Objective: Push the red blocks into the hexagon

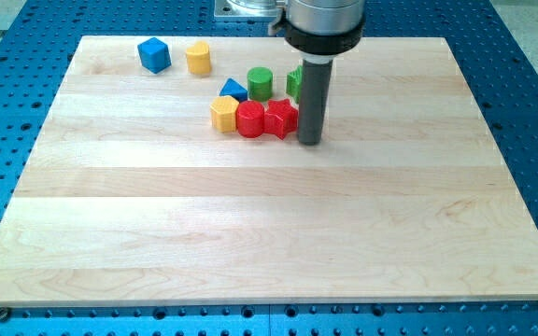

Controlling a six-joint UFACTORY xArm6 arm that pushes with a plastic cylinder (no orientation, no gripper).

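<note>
**Red pair already pressed up against the hexagon**

Nearest the view's bottom, the wooden surface is bare. Farther up, my tip rests on the surface at the view's right end of a short row, just beside the red star-like block; whether it touches that block I cannot tell. There are no fingers on this arm, only the straight rod, so nothing is open, closed or held.

To the view's left of the star-like block sits the red cylinder, touching it, and then the yellow hexagon, touching the cylinder. The 2 red blocks and the hexagon form 1 tight line.

I judge the task to be at its closing step. The next move calls at most for a short, straight nudge toward the view's left, kept gentle so the row does not buckle or drive the hexagon away.

Behind the row stand the blue triangle, the green cylinder and a green block partly hidden by the rod. Farthest, at the view's top left, are a blue cube and a yellow block.
</note>
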